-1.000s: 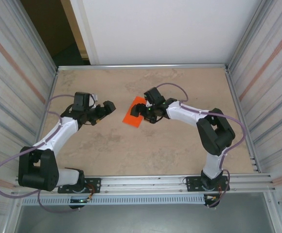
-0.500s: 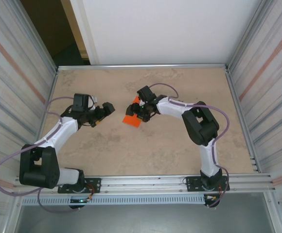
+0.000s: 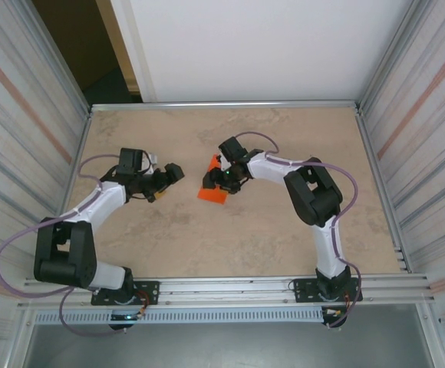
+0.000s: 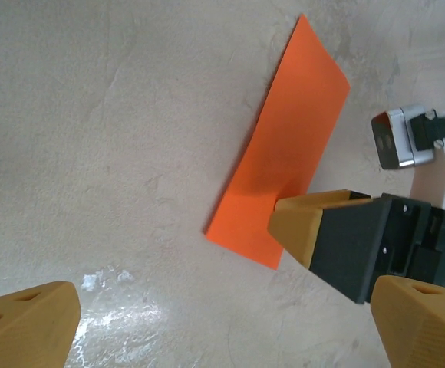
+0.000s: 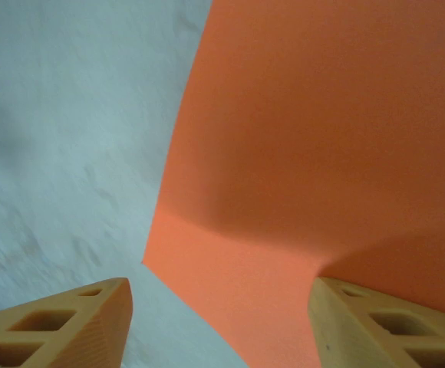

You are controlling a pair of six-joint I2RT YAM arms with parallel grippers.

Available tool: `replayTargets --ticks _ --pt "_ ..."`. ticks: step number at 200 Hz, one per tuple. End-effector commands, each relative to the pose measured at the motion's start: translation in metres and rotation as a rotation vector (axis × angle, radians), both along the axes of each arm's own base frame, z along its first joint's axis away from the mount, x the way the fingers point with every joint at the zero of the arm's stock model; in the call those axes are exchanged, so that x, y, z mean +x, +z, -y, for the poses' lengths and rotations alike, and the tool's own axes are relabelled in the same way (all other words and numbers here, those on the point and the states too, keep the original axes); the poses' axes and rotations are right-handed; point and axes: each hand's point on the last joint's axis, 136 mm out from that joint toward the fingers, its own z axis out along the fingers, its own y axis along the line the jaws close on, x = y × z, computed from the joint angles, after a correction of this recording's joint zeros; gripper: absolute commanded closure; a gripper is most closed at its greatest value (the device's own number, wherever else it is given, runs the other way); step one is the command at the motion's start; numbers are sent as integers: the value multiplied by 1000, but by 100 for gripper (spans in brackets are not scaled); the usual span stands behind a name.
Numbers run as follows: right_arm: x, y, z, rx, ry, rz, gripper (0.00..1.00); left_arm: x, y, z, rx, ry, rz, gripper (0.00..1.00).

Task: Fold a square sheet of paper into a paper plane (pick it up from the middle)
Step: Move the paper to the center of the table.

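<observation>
Orange square sheet of paper [image 3: 212, 192] lies beneath right gripper [image 5: 221, 287], jaws parted; left gripper [image 3: 174, 172] spread wide.

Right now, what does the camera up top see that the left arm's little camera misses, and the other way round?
Top camera: both arms all the way from their bases, the metal walls, the left gripper open and apart from the paper, and the right gripper over it.

Left wrist camera: a close look at one tan finger of the right gripper at the sheet's edge, plus shiny glare on the tabletop.

Both: the square sheet of paper, bright orange, on the table.
</observation>
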Motion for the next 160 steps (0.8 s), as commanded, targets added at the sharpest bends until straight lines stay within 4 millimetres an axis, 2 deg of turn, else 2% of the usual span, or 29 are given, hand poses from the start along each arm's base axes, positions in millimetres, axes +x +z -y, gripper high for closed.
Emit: replayTargets --ticks 1,15,32,52,69,83,97,116,139,160 --pt "-57 -42 67 -215 146 -159 39 5 13 16 -43 -62 29 3" --pt "-65 -34 74 -194 205 -134 40 3 12 26 -47 -95 27 3" --pt "-61 -4 69 -143 245 -38 38 -2 12 45 -57 -139 20 3" --pt "-38 41 59 -65 148 109 35 -7 12 70 -93 -186 14 3" --pt "-14 63 63 -10 -76 186 34 -11 10 90 -120 -218 3 4" --pt "-4 59 79 -13 -280 173 35 -13 6 106 -135 -244 -7 4" --pt "-4 50 86 8 -378 147 37 -15 0 119 -143 -269 -26 6" --pt "-1 43 83 24 -393 113 41 -17 -9 133 -152 -292 -58 10" --pt "1 24 80 -12 -375 37 53 -18 -19 143 -164 -314 -96 22" --pt "4 9 86 -19 -398 -2 58 -19 -26 148 -177 -319 -121 30"
